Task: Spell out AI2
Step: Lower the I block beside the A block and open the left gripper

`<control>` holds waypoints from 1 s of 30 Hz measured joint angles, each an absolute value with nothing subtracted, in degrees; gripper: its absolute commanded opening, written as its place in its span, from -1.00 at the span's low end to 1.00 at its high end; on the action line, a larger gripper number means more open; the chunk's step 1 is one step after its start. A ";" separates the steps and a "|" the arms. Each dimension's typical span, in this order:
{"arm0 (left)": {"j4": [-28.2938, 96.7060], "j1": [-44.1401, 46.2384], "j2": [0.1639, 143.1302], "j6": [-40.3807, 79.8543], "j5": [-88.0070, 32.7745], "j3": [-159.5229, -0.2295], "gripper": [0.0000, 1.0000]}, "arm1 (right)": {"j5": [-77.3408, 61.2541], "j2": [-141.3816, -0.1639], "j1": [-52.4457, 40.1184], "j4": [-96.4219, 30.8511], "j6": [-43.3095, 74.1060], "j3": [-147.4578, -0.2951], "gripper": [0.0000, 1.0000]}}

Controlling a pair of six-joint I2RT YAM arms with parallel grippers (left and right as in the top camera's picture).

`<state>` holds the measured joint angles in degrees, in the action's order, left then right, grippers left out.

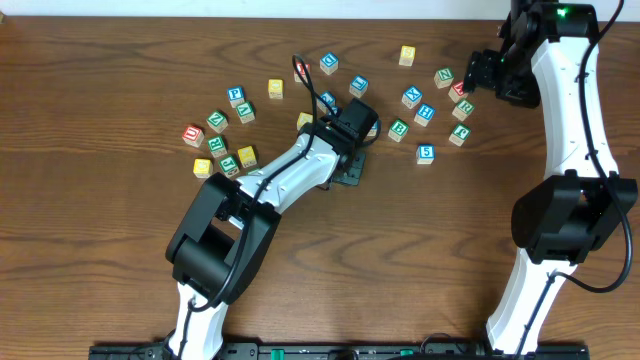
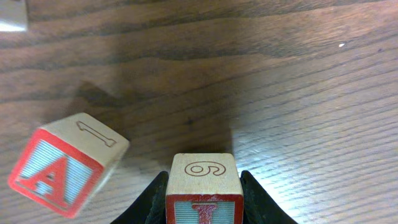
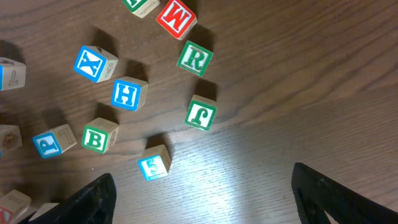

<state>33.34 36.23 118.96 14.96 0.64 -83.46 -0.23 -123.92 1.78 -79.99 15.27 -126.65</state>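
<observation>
On the wooden table [image 2: 280, 74] the I cube [image 2: 204, 186], clamped in the left gripper [image 2: 204, 194], is best set squarely beside the seemingly askew A cube [image 2: 62, 165] at nine o'clock; the right gripper [image 3: 205, 194] is spread wide.

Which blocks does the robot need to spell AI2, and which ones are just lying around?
Needed:
- A cube, lying loose
- I cube, held in the left gripper
- 2 cube: lying loose, at the left edge of the right wrist view

Just lying about:
- X cube
- H cube
- B cube
- R cube
- J cube
- M cube
- 5 cube
</observation>
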 measured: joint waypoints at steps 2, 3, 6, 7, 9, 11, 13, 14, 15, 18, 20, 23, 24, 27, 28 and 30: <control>33.45 36.23 118.96 13.45 1.89 -83.46 -0.52 | -0.23 -123.92 1.78 -79.99 15.22 -126.65 0.70; 33.43 36.23 118.96 12.93 2.48 -83.46 -0.52 | -0.23 -123.92 1.80 -80.01 15.22 -126.65 0.69; 33.43 36.23 118.96 11.53 5.13 -83.46 -0.52 | -0.23 -123.92 1.78 -80.01 15.22 -126.65 0.69; 33.41 36.21 118.96 11.25 5.91 -83.46 -0.52 | -0.23 -123.92 1.78 -80.03 15.22 -126.65 0.69; 33.15 36.10 118.96 10.46 6.98 -83.46 -0.53 | -0.23 -123.92 1.78 -80.14 15.22 -126.65 0.69; 32.73 35.94 118.96 10.17 7.79 -83.46 -0.52 | -0.23 -123.92 1.78 -80.16 15.22 -126.65 0.69; 32.21 35.68 118.96 10.00 8.14 -83.46 -0.52 | -0.23 -123.92 1.78 -80.23 15.22 -126.65 0.69; 31.86 35.55 118.96 9.98 8.32 -83.46 -0.53 | -0.23 -123.92 1.78 -80.31 15.22 -126.65 0.69; 31.51 35.42 118.96 9.93 8.47 -83.46 -0.53 | -0.23 -123.92 1.78 -80.34 15.22 -126.65 0.69; 30.17 35.03 118.96 9.43 8.99 -83.46 -0.52 | -0.23 -123.92 1.78 -80.36 15.22 -126.65 0.69; 29.65 34.85 118.96 9.17 9.08 -83.46 -0.53 | -0.23 -123.92 1.78 -80.38 15.22 -126.65 0.69; 29.30 34.41 118.96 9.13 9.21 -83.46 -0.53 | -0.23 -123.92 1.78 -80.38 15.22 -126.65 0.69; 29.30 34.24 118.96 9.13 9.21 -83.46 -0.53 | -0.23 -123.92 1.78 -80.38 15.22 -126.65 0.69; 29.28 33.69 118.96 9.17 9.23 -83.46 -0.53 | -0.23 -123.92 1.78 -80.38 15.20 -126.65 0.69; 29.28 33.50 118.96 9.21 9.21 -83.46 -0.53 | -0.23 -123.92 1.78 -80.38 15.20 -126.65 0.69; 29.28 33.17 118.96 9.89 9.23 -83.46 -0.53 | -0.23 -123.92 1.78 -80.38 15.03 -126.65 0.69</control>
